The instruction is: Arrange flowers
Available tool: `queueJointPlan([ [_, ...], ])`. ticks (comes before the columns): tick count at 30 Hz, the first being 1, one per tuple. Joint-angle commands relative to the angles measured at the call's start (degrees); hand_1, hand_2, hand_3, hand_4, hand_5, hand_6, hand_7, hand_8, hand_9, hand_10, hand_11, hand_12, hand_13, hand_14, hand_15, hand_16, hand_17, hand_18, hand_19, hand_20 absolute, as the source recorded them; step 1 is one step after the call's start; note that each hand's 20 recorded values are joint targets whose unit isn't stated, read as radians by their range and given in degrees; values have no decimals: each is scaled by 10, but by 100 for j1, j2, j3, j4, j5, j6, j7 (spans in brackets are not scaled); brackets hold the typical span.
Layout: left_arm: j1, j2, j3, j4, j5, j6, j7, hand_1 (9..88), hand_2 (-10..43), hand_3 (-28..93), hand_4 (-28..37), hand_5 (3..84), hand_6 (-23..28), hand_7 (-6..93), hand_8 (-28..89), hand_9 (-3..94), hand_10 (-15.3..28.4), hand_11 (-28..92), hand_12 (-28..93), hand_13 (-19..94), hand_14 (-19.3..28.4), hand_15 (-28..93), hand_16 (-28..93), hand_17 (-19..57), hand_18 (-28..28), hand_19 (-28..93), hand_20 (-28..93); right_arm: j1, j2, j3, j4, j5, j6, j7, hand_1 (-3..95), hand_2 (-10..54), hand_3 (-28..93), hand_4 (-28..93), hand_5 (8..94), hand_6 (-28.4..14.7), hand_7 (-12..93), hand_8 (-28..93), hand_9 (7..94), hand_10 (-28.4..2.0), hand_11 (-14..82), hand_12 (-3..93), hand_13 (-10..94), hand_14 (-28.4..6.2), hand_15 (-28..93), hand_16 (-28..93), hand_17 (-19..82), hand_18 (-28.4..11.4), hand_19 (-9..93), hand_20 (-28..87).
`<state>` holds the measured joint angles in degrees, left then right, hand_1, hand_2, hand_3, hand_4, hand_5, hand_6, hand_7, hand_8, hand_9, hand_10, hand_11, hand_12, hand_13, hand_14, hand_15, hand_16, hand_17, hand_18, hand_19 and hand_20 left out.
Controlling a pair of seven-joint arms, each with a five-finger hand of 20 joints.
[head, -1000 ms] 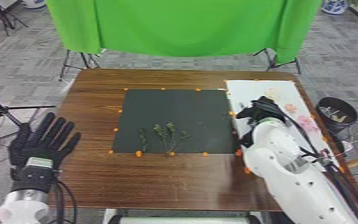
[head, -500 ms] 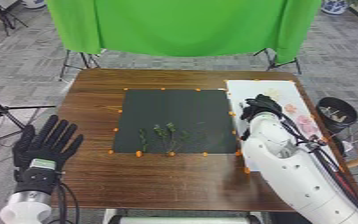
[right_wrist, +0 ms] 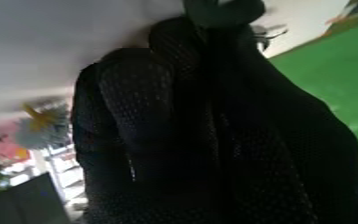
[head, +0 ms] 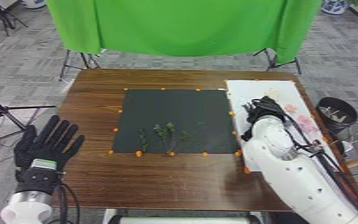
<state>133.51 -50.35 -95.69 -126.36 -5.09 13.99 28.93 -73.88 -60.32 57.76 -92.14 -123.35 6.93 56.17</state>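
Black-gloved right hand (head: 264, 107): over the sheet's mat-side part; whether it is apart, together or clamped on something, I cannot tell.
Dark green piece (right_wrist: 222, 14): rounded, up against the glove in the right wrist view; what it is, I cannot tell. Thin dark strands (right_wrist: 269, 38) lie just beside it.
White sheet (head: 246, 88): on the table, to the right of the mat.
Pink flowers (head: 305, 121): on the sheet, near the right hand.
Blue flower (right_wrist: 40, 136): pale, touching a yellow flower (right_wrist: 40, 117) in the right wrist view.
Dark mat (head: 177, 110): on the table, left of the sheet.
Green sprigs (head: 170, 134): lying on the mat's near part.
Orange dots (head: 115, 129): around the mat and sheet.
Black-gloved left hand (head: 40, 150): at the table's left edge, fingers straight and spread, holding nothing.
Brown table (head: 158, 185): wooden, under mat and sheet.
Dark bin (head: 337, 127): beside the table's right edge, things inside.
Green cloth (head: 175, 25): hanging beyond the table.
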Motion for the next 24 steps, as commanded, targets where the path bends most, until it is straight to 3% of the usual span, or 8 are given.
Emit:
queueJointPlan([
  [1,155,-25,-63,-50,-35,-21,44,264,131,718,-283,375,97,138,-94,299,159,192,110,217,162,361,-68,-94,154,376,80,-597,245,56,-484,295,640,220,581,-95,776,-239,738,7,480,159,891,-86,138,449,888,-24,483,368,423,-236,826,258],
  [7,234,44,-150,-77,-79,-51,137,264,131,716,-283,374,97,137,-94,299,159,193,111,217,161,362,-68,-94,154,376,80,-758,-106,611,-1481,1127,828,507,585,-95,764,-235,733,-1,479,169,879,-95,145,466,875,-37,488,378,406,-244,826,255],
  [13,270,138,-262,-88,-72,-57,220,264,132,716,-283,375,97,138,-94,301,159,195,111,217,162,363,-68,-94,154,376,79,-683,-384,266,-2022,1512,726,367,587,-95,763,-234,722,-8,486,168,869,-99,157,473,860,-48,505,374,394,-248,828,249],
  [24,128,149,-154,-49,-30,-19,92,264,132,717,-283,375,97,137,-94,304,160,195,111,217,162,364,-68,-94,154,376,80,-828,-823,-469,-1964,1140,791,321,586,-95,761,-237,708,-11,501,159,860,-100,174,479,853,-56,527,356,389,-248,833,239],
])
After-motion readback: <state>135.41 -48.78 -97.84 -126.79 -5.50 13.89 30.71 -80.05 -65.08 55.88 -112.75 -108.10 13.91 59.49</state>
